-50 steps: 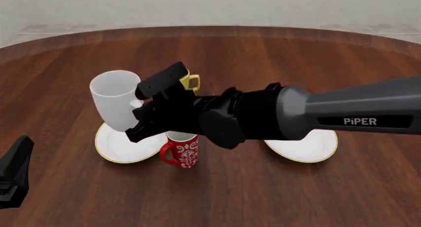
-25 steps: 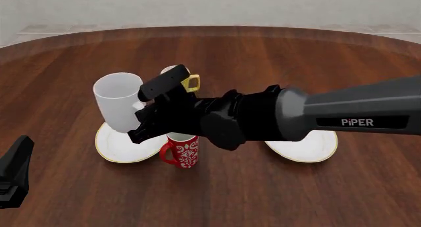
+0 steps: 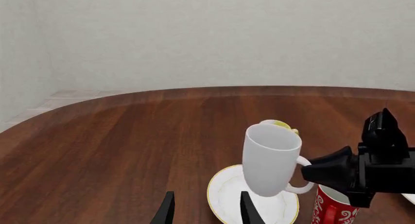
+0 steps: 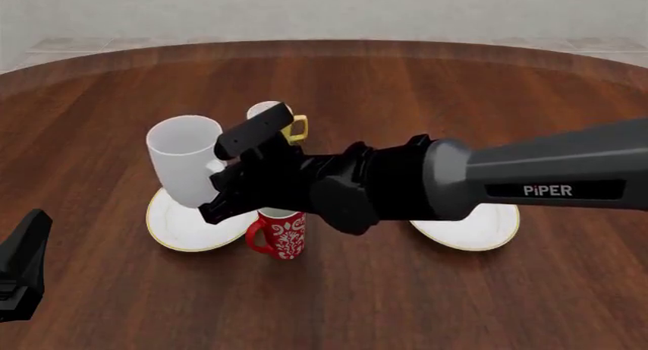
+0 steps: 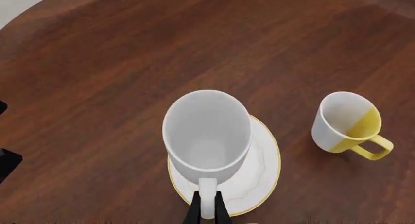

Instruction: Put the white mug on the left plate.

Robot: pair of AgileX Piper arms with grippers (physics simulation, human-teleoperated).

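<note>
Fingers of the left gripper sit nearest us, apart and empty. Ahead we see the red mug on the table, just right of the left plate. Over that plate the right gripper pinches the white mug by its handle (we can't tell if the base touches). Farther back stands the yellow mug.
</note>
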